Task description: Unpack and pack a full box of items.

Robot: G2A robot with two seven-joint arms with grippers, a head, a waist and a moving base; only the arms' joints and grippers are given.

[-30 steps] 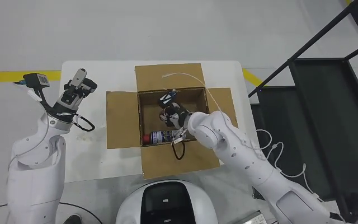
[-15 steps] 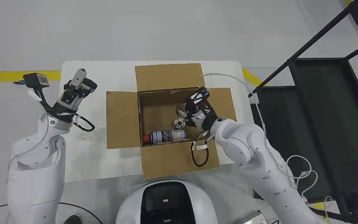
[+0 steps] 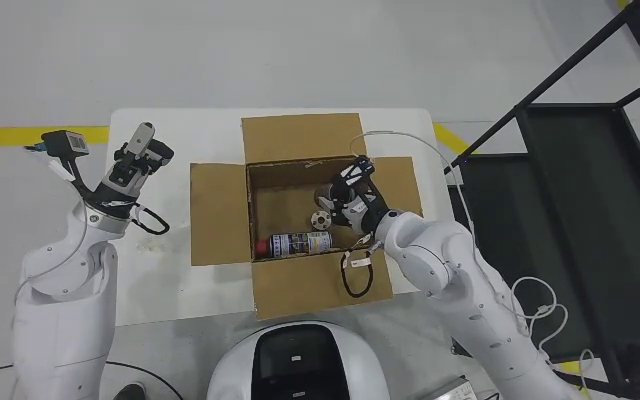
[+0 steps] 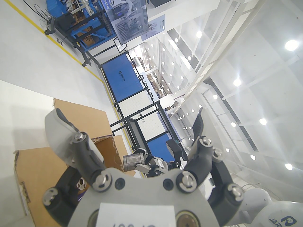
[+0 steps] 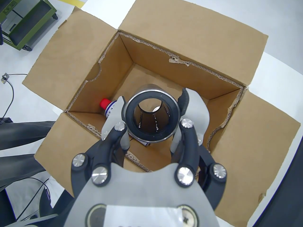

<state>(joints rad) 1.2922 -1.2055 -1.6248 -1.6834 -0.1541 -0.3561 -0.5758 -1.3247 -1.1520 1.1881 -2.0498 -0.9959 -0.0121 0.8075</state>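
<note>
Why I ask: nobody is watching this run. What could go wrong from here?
1. The grooved metal cylinder is pinched only at its round sides by the right gripper. It might slip and fall onto the spray can or the small round part lying in the box.
2. It hangs near one wall of the box, so a sideways move could catch the cardboard and drag the box.
</note>
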